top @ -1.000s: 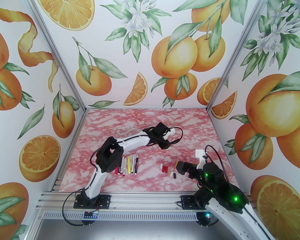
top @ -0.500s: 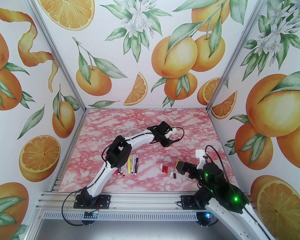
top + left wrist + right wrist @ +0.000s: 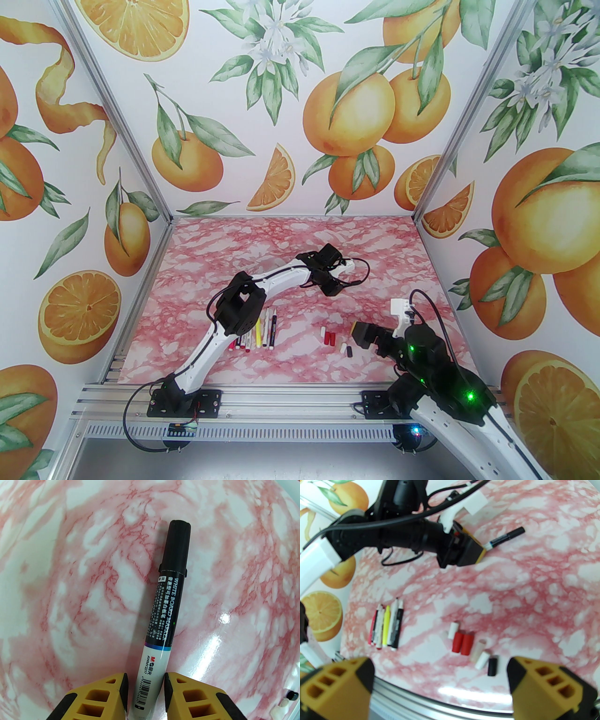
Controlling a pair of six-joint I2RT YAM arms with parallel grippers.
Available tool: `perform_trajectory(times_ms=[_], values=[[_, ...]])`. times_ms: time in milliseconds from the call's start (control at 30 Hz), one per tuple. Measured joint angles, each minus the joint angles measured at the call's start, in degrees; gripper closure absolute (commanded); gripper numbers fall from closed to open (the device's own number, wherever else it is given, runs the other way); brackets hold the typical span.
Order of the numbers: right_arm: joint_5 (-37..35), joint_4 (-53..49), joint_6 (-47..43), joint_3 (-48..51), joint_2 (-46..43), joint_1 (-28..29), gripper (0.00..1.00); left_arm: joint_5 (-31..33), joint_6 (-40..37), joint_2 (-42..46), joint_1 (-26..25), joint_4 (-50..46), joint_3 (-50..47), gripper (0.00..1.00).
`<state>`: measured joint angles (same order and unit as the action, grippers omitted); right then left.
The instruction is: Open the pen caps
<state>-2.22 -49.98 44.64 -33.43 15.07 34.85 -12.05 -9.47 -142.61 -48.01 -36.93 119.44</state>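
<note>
My left gripper is shut on the white tail of a whiteboard pen, with a yellow finger against each side of the barrel. The pen lies low over the pink marble table, and its black cap is still on, pointing away from the fingers. In the right wrist view the same pen sticks out of the left gripper. From above, the left gripper sits mid-table. My right gripper hangs open and empty above loose pen caps in red, white and black.
A row of several pens lies beside the left arm's elbow, also seen as pens in the right wrist view. The loose caps lie just left of the right gripper. Patterned walls enclose the table.
The left arm's elbow swung right and forward while its gripper stayed mid-table and shifted slightly. The left jaws narrowed onto the pen. The right arm has not moved.
</note>
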Motion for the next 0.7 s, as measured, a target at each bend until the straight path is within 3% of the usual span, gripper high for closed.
perform_trajectory(times_ms=[167,267,500,700], values=[[0.00,0.02,0.15,0.00,0.09,0.00,0.01,0.74,-1.46,0.00,-0.04,-1.16,0.31,0.71],[0.00,0.07,0.15,0.00,0.26,0.00,0.01,2.19,-2.34,0.00,-0.31,-1.75,0.48,0.79],[0.00,0.57,0.15,0.02,1.09,0.00,0.01,4.76,-2.67,0.17,-0.72,-2.67,0.68,0.83],[0.00,0.66,0.20,0.13,1.09,0.00,0.01,7.26,1.16,7.04,-0.76,-2.19,-9.46,0.84]])
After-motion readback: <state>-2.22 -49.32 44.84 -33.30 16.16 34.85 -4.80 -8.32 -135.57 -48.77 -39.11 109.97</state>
